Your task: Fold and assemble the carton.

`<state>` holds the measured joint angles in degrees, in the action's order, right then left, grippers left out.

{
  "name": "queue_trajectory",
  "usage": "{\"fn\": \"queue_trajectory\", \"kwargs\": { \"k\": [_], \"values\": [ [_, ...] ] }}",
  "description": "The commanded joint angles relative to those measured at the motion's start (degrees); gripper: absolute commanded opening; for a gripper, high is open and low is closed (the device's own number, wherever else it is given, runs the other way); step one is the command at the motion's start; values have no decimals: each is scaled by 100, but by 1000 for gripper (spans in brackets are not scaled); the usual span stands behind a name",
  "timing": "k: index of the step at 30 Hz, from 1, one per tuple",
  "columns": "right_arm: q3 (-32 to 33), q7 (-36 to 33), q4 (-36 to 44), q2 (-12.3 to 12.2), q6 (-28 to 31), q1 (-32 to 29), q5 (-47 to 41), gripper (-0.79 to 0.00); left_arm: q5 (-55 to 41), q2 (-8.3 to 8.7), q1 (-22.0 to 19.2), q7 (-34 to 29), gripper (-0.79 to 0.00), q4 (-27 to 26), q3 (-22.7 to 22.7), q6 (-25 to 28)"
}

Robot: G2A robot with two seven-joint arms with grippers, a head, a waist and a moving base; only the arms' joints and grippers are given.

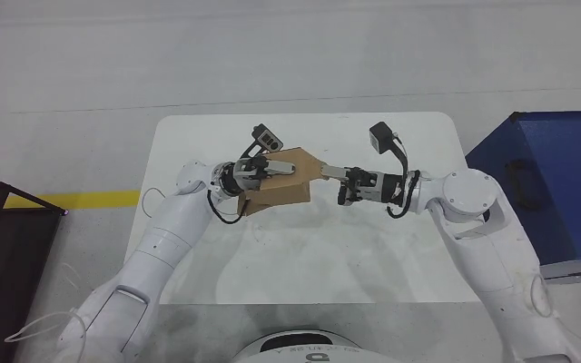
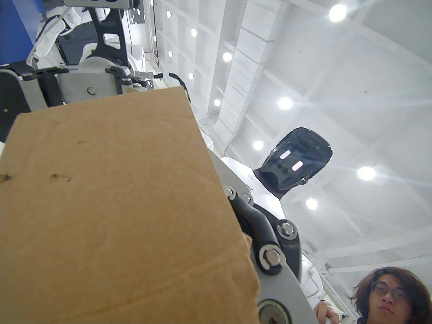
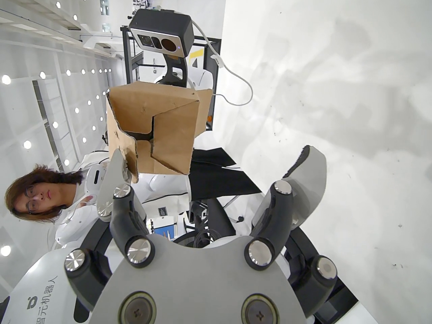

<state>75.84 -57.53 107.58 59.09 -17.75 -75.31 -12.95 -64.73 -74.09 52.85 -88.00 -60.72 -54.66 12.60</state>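
The carton [image 3: 158, 129] is matt brown cardboard, ragged along one edge. The right pincer [image 3: 211, 156] has dull grey metal fingers [image 3: 310, 177] with glossy black links; the worktop [image 1: 390, 245] is smooth, matt white.

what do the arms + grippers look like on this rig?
Arms white-shelled, black cables looping at the wrists. Left gripper and right gripper: grey metal palm plate, black linkages, silver bolts, two light grey fingers with dark pads. Black camera on a stalk at each wrist.
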Motion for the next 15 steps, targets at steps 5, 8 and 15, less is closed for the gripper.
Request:
{"fn": "queue_trajectory", "kwargs": {
  "k": [5, 8, 15],
  "values": [
    [-162, 10, -17, 5, 44, 50, -50, -22, -12, -2, -22, 0, -785, -20, 38, 10],
    [-249, 16, -63, 10, 72, 88, -87, -40, -16, 0, -29, 0, -785, -23, 51, 7],
    [-402, 125, -210, 55, 201, 153, -603, -74, -117, 4, -8, 0, -785, -57, 53, 45]
  ]
}}
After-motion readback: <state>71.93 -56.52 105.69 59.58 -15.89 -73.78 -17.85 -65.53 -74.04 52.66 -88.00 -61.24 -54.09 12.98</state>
